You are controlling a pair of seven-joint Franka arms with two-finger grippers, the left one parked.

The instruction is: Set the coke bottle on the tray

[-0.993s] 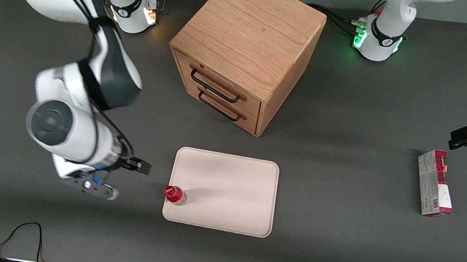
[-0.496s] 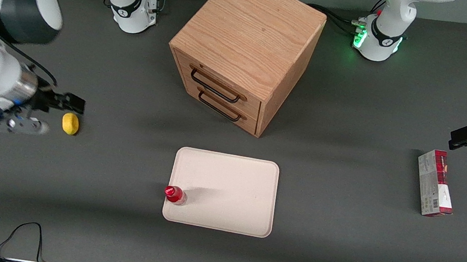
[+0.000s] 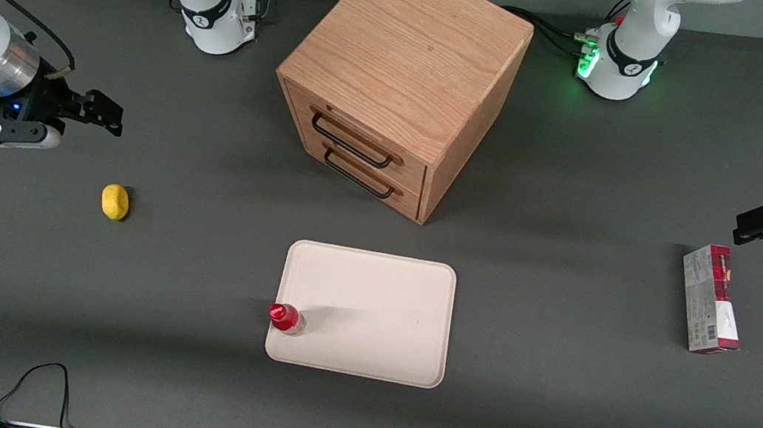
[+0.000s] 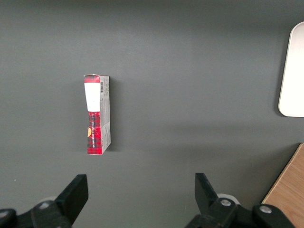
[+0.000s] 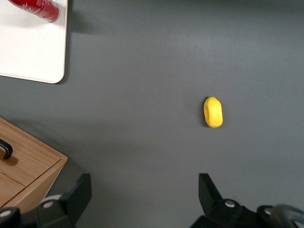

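The small red coke bottle [image 3: 285, 318] stands upright on the cream-white tray [image 3: 375, 310], in the tray's near corner toward the working arm's end. It also shows in the right wrist view [image 5: 37, 8] on a corner of the tray [image 5: 28, 52]. My right gripper [image 3: 107, 117] is open and empty, high above the table at the working arm's end, far from the tray. Its fingers [image 5: 76, 197] are spread wide with only bare table between them.
A yellow lemon [image 3: 115, 201] lies on the table between the gripper and the tray, also in the right wrist view [image 5: 213, 112]. The oak drawer cabinet [image 3: 400, 82] stands farther from the front camera than the tray. A red-and-grey carton [image 3: 710, 298] lies toward the parked arm's end.
My right arm has drawn back from beside the tray toward its own end of the table and risen, uncovering the lemon. The bottle has stayed standing on the tray.
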